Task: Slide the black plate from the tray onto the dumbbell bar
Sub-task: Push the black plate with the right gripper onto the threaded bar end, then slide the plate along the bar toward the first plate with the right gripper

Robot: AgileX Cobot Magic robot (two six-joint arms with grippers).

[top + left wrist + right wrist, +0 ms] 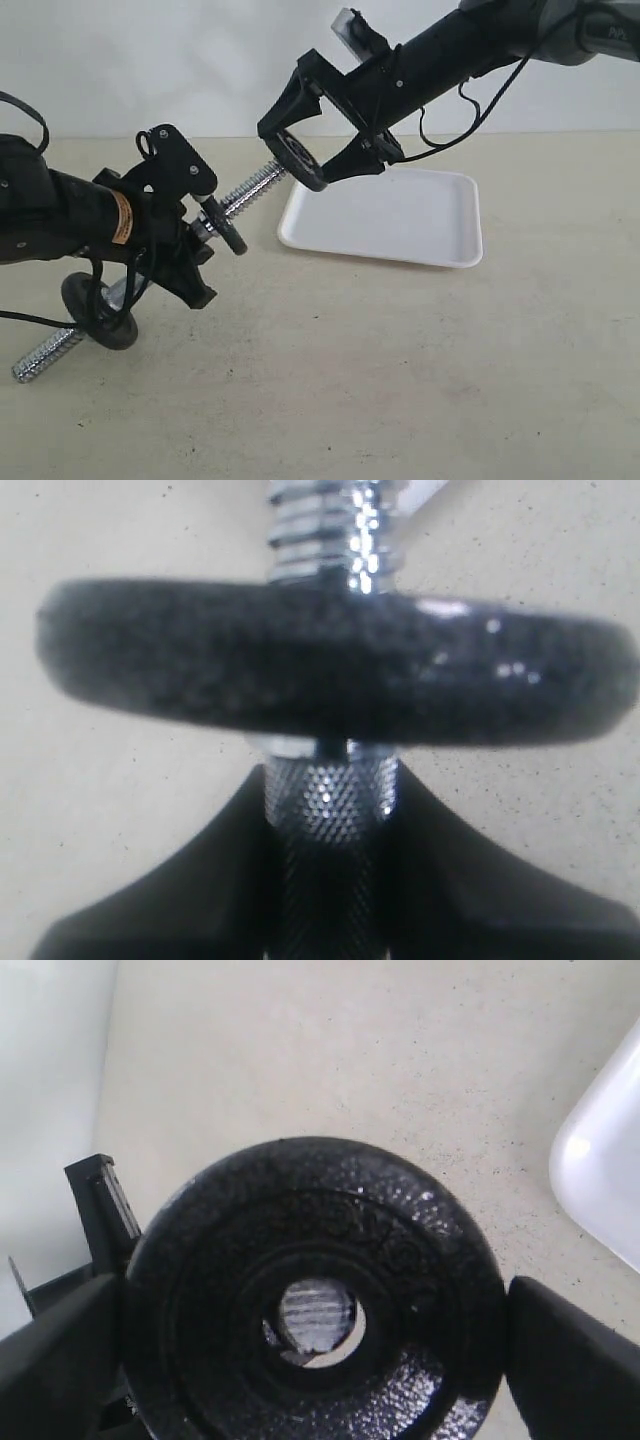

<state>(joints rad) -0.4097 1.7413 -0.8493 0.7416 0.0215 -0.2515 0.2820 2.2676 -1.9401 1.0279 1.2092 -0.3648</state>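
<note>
Starting at your left, one black disc (100, 312) sits low on the bar (252, 186), near the end that appears to rest on the counter (400, 380). The left fingers (182, 152) are closed tight around the bar's knurled middle and hold it tilted upward to the right. Just beside them a second disc (228, 232) sits on the bar.

At the raised threaded tip, the right fingers (288, 95) clamp the black plate (300, 160) across its rim, with its hole facing the bar. The right wrist camera shows the thread end framed in that hole. You cannot tell whether the tip has entered it yet. Farthest right, the tray (440, 215) lies on the counter with nothing in it.

I judge the pick-up and the lining-up done. What is left is to push the plate down the thread and let go.

Count: three discs, one bar, one tray, two arms.
</note>
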